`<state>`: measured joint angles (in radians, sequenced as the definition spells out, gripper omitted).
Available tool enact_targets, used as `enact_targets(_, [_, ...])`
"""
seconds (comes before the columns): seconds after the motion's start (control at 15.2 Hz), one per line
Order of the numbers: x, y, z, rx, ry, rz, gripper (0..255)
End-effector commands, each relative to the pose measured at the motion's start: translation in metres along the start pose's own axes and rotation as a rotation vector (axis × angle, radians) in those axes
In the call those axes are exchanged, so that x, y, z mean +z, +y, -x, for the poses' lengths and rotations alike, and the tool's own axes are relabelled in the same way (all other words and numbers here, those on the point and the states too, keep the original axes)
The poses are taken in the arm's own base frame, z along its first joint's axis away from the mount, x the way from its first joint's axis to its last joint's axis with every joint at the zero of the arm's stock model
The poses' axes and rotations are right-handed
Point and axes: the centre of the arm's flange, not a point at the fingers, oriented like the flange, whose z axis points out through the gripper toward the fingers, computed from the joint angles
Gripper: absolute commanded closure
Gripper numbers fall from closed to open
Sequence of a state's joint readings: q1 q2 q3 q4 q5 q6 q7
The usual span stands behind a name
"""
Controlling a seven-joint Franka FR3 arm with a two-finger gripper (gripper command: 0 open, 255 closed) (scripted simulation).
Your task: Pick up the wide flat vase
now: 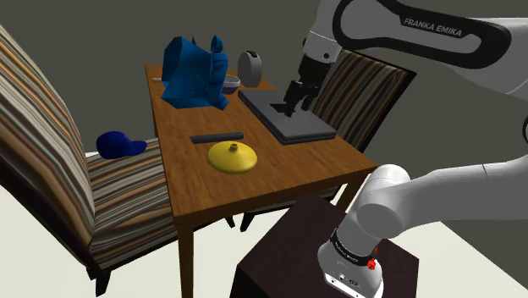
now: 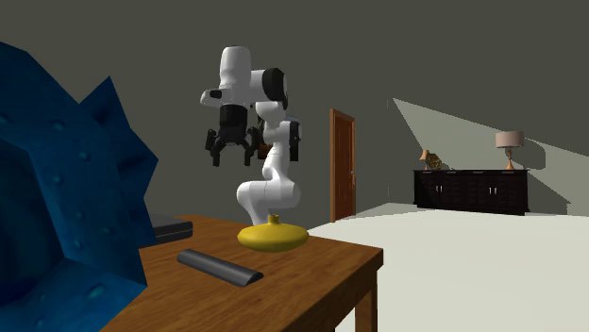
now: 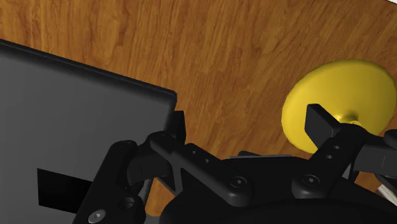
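Home interior: striped chair (image 1: 51,161), wooden table (image 1: 283,173), sideboard (image 2: 472,191), lamp (image 2: 511,143).

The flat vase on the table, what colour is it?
Yellow all over. The flat vase shows best in the shoulder view.

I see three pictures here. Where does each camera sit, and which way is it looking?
Shoulder view: beside and behind the stand, looking down over the wooden table; the white arm reaches up-left.
Second exterior view: low at the table's far end, beside a blue object, facing back at the arm and its open tool.
Wrist view: on the hand, looking down along the black fingers at the tabletop.
All three share the yellow vase.
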<state>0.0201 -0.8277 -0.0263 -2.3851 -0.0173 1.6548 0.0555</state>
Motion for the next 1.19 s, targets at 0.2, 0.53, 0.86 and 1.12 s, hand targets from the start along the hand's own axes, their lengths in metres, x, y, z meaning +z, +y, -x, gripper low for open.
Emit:
enact_targets(0.2, [0.017, -0.029, -0.020, 0.019, -0.012, -0.013, 0])
enact_targets(0.53, [0.044, -0.078, -0.053, 0.051, -0.031, -0.036, 0])
enact_targets(0.86, [0.071, -0.125, -0.087, 0.083, -0.051, -0.058, 0])
enact_targets(1.12, [0.090, -0.141, -0.098, 0.094, -0.057, -0.066, 0])
